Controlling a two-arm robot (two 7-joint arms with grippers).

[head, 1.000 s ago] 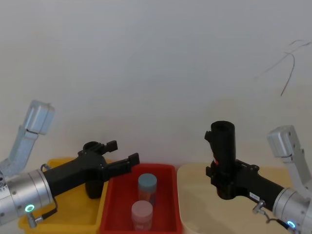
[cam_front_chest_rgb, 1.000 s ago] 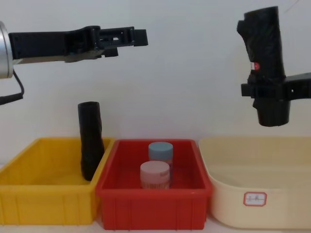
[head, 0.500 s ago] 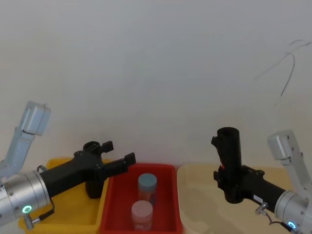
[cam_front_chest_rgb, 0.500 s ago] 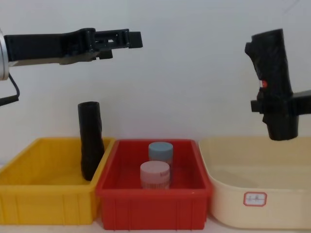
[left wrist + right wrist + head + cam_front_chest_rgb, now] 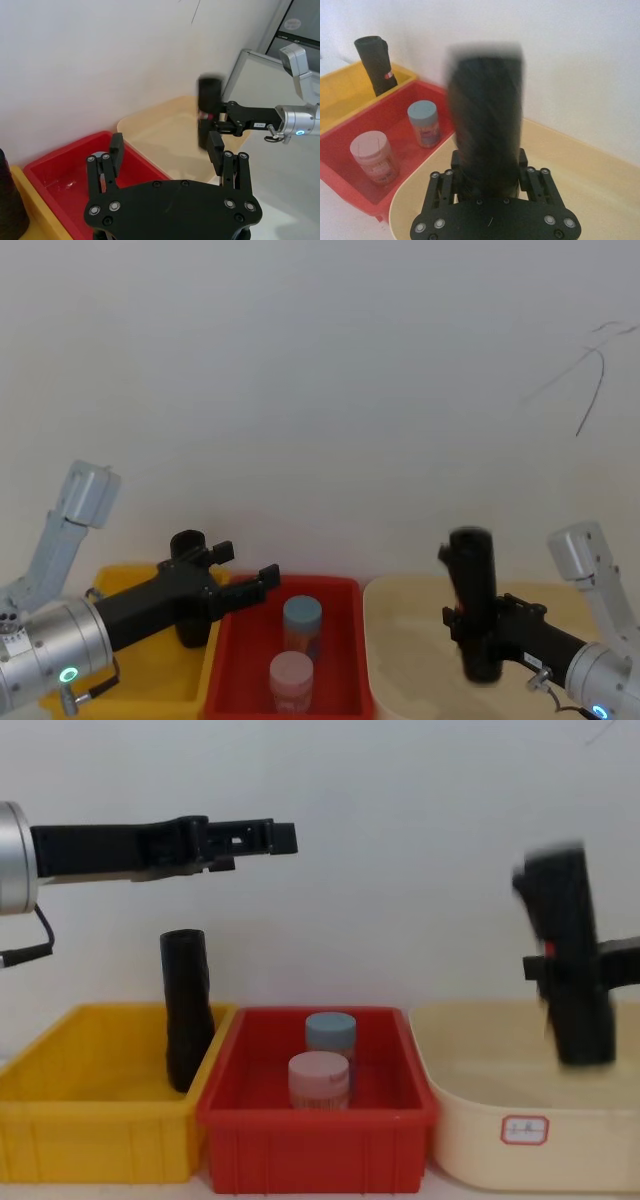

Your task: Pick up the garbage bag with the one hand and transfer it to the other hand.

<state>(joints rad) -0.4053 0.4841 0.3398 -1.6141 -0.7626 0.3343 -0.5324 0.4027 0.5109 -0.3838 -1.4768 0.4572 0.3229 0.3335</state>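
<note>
The garbage bag [image 5: 563, 930], a black crinkly roll with a red sticker, stands upright in my right gripper [image 5: 572, 970], which is opening around its middle. It hangs over the cream bin [image 5: 520, 1140], with its lower end below the rim. The head view shows the garbage bag [image 5: 472, 570] in the right gripper [image 5: 478, 625] at the lower right, and the right wrist view has the garbage bag [image 5: 487, 125] close up and blurred. My left gripper [image 5: 280, 835] is open and empty, in the air above the yellow and red bins. In the head view the left gripper [image 5: 247, 564] is at the lower left.
A second black roll [image 5: 186, 1010] leans in the yellow bin [image 5: 100, 1140]. The red bin [image 5: 315, 1150] in the middle holds a blue-lidded jar [image 5: 330, 1030] and a pink-lidded jar [image 5: 319, 1075]. A white wall stands close behind the three bins.
My right gripper has carried the garbage bag down and a little to the right, toward the cream bin. The open left gripper has dropped lower.
</note>
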